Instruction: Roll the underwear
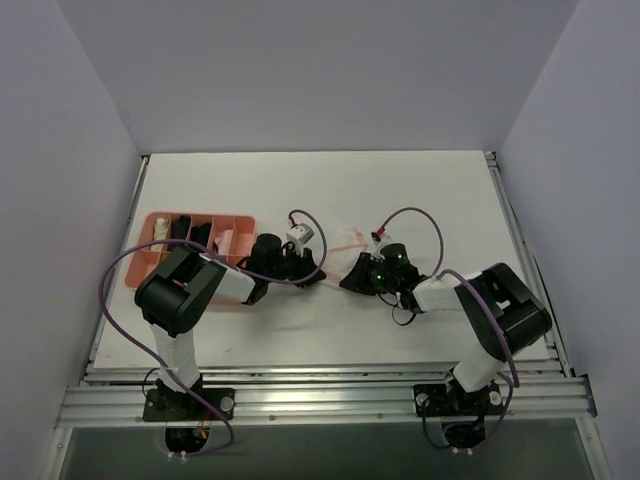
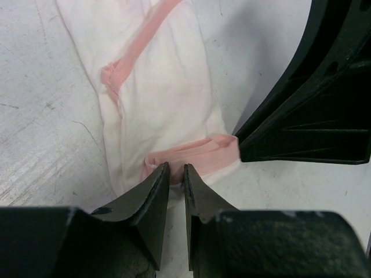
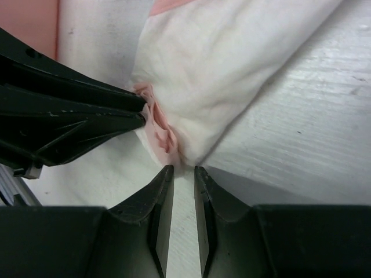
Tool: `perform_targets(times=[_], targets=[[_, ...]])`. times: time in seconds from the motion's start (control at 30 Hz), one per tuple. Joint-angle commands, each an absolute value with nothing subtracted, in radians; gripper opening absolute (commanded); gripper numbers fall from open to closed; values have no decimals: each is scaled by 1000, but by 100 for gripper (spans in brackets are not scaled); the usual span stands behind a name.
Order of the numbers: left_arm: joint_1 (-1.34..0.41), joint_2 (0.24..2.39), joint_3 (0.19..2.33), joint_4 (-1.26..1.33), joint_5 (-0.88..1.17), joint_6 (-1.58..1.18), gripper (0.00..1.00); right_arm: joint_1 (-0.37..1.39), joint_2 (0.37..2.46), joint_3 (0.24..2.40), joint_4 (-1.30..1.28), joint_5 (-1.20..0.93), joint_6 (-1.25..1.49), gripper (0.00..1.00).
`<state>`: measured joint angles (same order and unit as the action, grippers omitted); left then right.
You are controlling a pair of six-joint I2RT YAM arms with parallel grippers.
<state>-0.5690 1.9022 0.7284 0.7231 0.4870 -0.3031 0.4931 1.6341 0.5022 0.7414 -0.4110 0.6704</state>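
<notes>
Top view: one thin, crumpled white cloth underwear with pink trim (image 1: 352,240) lies on the pale table (image 1: 300,190), right of one salmon plastic compartment tray (image 1: 150,272). Two black tools meet beside it, the left gripper (image 1: 318,272) nearer the tray than the right gripper (image 1: 348,280).

Left wrist view: the left gripper, fingers a sliver apart, seems to pinch the pink hem.

Right wrist view: the right gripper is slightly parted and holds nothing. The bunched hem lies just past its tips.

Top view dim, even, flat. My wrist views brighter: underwear (image 2: 168,87) near washed out, soft shadow beside it; my left gripper (image 2: 177,169) dark, edges blurred.
</notes>
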Motion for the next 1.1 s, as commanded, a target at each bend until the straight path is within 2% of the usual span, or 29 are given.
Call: perform_targets(times=[0.0, 0.13, 0.3, 0.43, 0.57, 0.67, 0.8, 1.07], targets=[[-568, 1951, 729, 629, 453, -278, 26, 521, 1571, 522, 620, -329, 629, 17], [-568, 1945, 738, 611, 454, -275, 26, 596, 1488, 572, 471, -180, 565, 16], [-569, 1947, 750, 588, 460, -272, 26, 744, 1369, 598, 453, -13, 344, 19], [-571, 1960, 758, 577, 462, -273, 26, 885, 1263, 580, 475, 248, 154, 33], [-569, 1970, 764, 575, 474, -275, 26, 1011, 1195, 539, 560, 353, -29, 37], [-568, 1973, 776, 558, 479, -276, 26, 1044, 1247, 545, 581, 310, -170, 37], [-568, 1976, 790, 538, 491, -279, 26, 1133, 1364, 587, 600, 475, -319, 35], [-568, 1983, 804, 517, 506, -281, 26, 1114, 1471, 603, 598, 434, -486, 33]])
